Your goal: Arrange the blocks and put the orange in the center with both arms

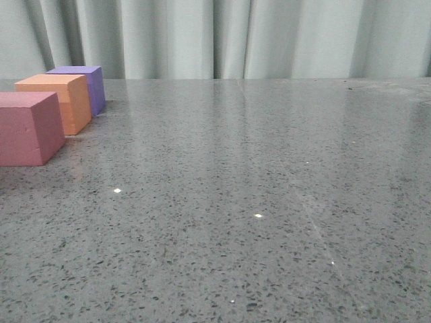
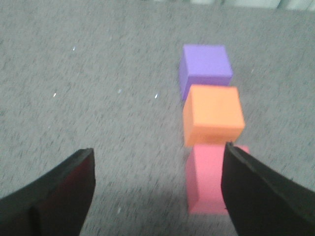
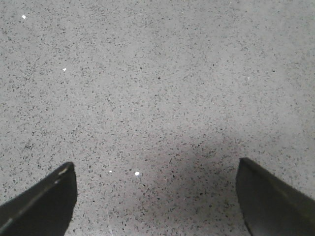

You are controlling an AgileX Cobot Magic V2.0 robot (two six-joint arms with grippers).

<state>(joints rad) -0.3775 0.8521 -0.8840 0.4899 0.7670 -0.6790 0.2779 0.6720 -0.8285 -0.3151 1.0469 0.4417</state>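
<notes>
3 blocks in a row, orange cube point(image 1: 54, 101) apparently central; left gripper point(image 2: 157, 191) and right gripper point(image 3: 157, 196) spread.

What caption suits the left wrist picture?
Open left end effector above purple cube, orange cube and pink-red cube in a row.

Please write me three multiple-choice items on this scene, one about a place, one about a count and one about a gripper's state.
1. Which block sits between the other two in the row?
A. the purple cube
B. the orange cube
C. the pink-red cube

2. How many foam cubes are on the table?
A. two
B. three
C. five

3. How is the left gripper?
A. open, holding nothing
B. shut on a cube
C. lifting a cube

Answers:
1. B: the orange cube lies between the purple cube and the pink-red cube.
2. B: three cubes rest on the table.
3. A: the left gripper has its fingers spread with nothing held between them.
</notes>
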